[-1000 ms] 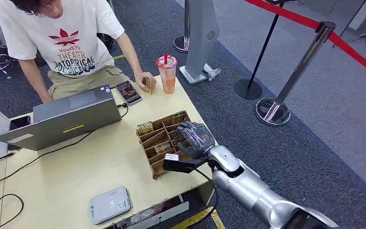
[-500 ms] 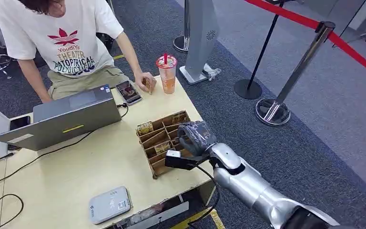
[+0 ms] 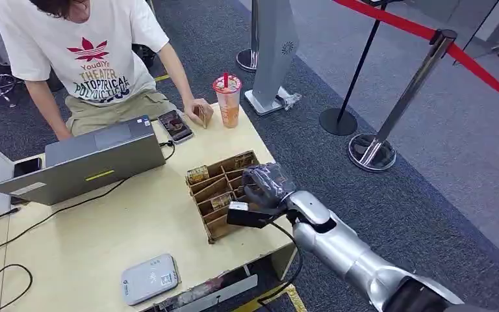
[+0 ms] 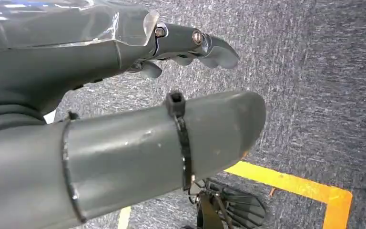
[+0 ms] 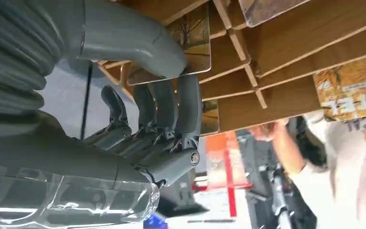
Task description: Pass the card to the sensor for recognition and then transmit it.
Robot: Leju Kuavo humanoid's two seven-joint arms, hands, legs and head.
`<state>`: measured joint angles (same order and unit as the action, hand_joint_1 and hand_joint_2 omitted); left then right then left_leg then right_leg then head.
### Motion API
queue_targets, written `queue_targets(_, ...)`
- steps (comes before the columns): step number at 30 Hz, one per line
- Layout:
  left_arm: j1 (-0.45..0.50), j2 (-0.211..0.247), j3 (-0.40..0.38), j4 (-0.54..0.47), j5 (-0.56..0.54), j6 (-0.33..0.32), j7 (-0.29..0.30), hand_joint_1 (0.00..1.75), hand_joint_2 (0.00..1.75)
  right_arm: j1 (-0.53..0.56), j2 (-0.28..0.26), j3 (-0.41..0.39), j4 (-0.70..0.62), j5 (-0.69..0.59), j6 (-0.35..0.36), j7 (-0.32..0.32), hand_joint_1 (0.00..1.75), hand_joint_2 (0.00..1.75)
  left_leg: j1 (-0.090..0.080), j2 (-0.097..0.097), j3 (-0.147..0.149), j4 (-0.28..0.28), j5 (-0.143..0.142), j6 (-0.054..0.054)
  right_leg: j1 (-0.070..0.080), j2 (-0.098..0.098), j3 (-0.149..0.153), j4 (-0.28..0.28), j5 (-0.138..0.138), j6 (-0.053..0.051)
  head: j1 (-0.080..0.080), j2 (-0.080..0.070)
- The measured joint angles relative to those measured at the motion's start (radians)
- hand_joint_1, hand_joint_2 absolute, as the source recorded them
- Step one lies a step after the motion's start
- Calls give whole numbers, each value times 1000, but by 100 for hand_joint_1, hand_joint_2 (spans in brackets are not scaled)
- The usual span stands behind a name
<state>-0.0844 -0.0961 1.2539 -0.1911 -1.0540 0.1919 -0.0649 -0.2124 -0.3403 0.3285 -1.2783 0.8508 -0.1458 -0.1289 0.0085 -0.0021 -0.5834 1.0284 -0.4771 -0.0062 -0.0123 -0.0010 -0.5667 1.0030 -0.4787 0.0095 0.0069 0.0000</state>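
Your right hand [image 3: 268, 185] was over the wooden card rack [image 3: 216, 190] at the table's near right corner.

The pale wood table [image 3: 104, 234] stood on grey carpet, with a laptop [image 3: 84, 159], a grey card reader [image 3: 149, 278] near its front edge, a drink cup [image 3: 227, 101] and a seated person [image 3: 84, 58] at the far side; roped stanchions [image 3: 390, 123] stood to the right. Your right wrist view showed what the head view hid: thumb and fingers [image 5: 181, 102] pinching a picture card [image 5: 190, 40] in a rack slot. Your left hand [image 4: 124, 109] hung above carpet and a yellow floor line [image 4: 290, 183], fingers apart, holding nothing.
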Motion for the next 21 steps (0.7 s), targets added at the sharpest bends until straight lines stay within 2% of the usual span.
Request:
queue_targets(4, 1, 2, 0, 0, -4, -5, -2, 0, 0, -15, -16, -8, 0, -51, 62, -32, 155, 175, 0, 0, 0, 0, 0, 0, 0, 0, 0, 0, 0, 0, 0, 0)
queue_targets(5, 1, 2, 0, 0, -4, -8, -3, 0, 0, -22, -22, -10, 0, -68, 88, -42, 164, 175, 0, 0, 0, 0, 0, 0, 0, 0, 0, 0, 0, 0, 0, 0)
queue_targets(7, 1, 5, 0, 0, -7, -16, -7, 0, 0, -45, -37, -10, 3, -106, 151, -63, 168, 175, 0, 0, 0, 0, 0, 0, 0, 0, 0, 0, 0, 0, 0, 0)
queue_targets(9, 1, 8, 0, 0, -13, -22, -12, 0, 0, -77, -65, -9, 11, -146, 222, -87, 164, 175, 0, 0, 0, 0, 0, 0, 0, 0, 0, 0, 0, 0, 0, 0)
queue_targets(12, 2, 11, 0, 0, -18, -24, -12, 0, 0, -127, -106, -8, 32, -187, 283, -115, 169, 175, -1, 0, -1, 0, 0, 1, 0, -1, 0, 0, 0, 0, 0, 0)
queue_targets(15, 2, 14, 0, 0, -24, -24, -11, 0, 0, -177, -137, 1, 48, -196, 321, -124, 164, 175, -1, 0, -1, 0, 0, 1, -1, 0, 0, 0, 0, 0, 0, 0)
queue_targets(16, 0, 14, 0, 0, -25, -23, -10, 0, 0, -195, -145, 6, 55, -201, 335, -124, 168, 175, -1, 0, -1, 0, 0, 1, -1, 0, 0, 0, 0, 0, 0, 0)
queue_targets(17, -1, 14, 0, 0, -27, -23, -8, 0, 0, -213, -152, 10, 60, -204, 348, -125, 161, 175, -1, 0, -1, 1, 0, 1, -1, 0, 0, 0, 0, 0, 0, 0)
queue_targets(20, -5, 14, 0, 0, -31, -22, 0, 0, 0, -260, -170, 27, 75, -213, 386, -126, 161, 175, -1, 0, -1, 1, 0, 1, -1, -1, 0, 0, 0, 0, 0, 0)
queue_targets(21, -5, 14, 0, 0, -32, -21, 0, 0, 0, -279, -177, 36, 81, -217, 394, -126, 169, 175, -1, 0, -1, 1, 0, 1, -1, 0, 0, 0, 0, 0, 0, 0)
